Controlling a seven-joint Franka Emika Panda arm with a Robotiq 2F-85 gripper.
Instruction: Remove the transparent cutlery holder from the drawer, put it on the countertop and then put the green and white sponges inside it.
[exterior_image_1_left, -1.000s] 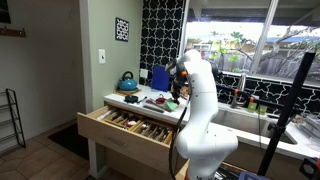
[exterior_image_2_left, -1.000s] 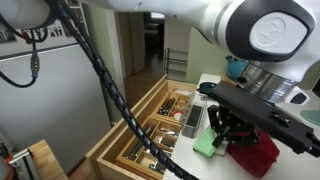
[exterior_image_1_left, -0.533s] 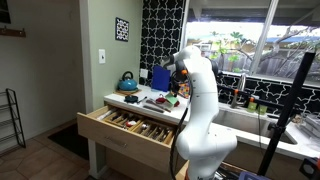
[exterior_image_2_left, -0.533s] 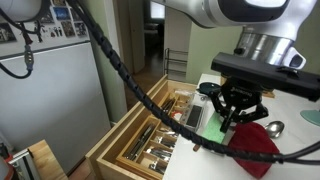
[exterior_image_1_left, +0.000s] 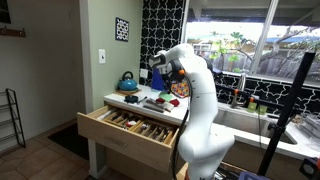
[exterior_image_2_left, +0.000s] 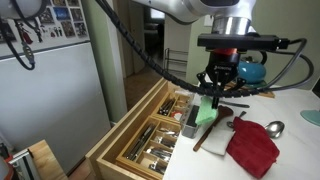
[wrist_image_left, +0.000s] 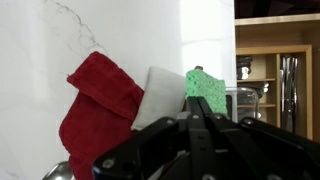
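In an exterior view the arm (exterior_image_1_left: 190, 72) leans over the counter (exterior_image_1_left: 118, 100). The drawer (exterior_image_1_left: 125, 128) is open below it. The sponges are small but can be seen here.

In an exterior view from close up, the gripper (exterior_image_2_left: 219, 84) holds the green sponge (exterior_image_2_left: 206, 113). That sponge is up off the counter near the holder (exterior_image_2_left: 191, 122), which is out of the drawer. A red cloth (exterior_image_2_left: 251, 148) lies near.

In the wrist view the fingers look pressed together with the green sponge in them. The white sponge (wrist_image_left: 158, 97) lies between the cloth and the green sponge. The holder's clear wall shows just past the green one.

I think the job now is to move the green sponge and put it down. I would carry it over first, then go down and open the fingers. I would stay off the cloth and the holder's wall, because the holder is light and could slide off the edge. I would squeeze softly, since sponges squash.
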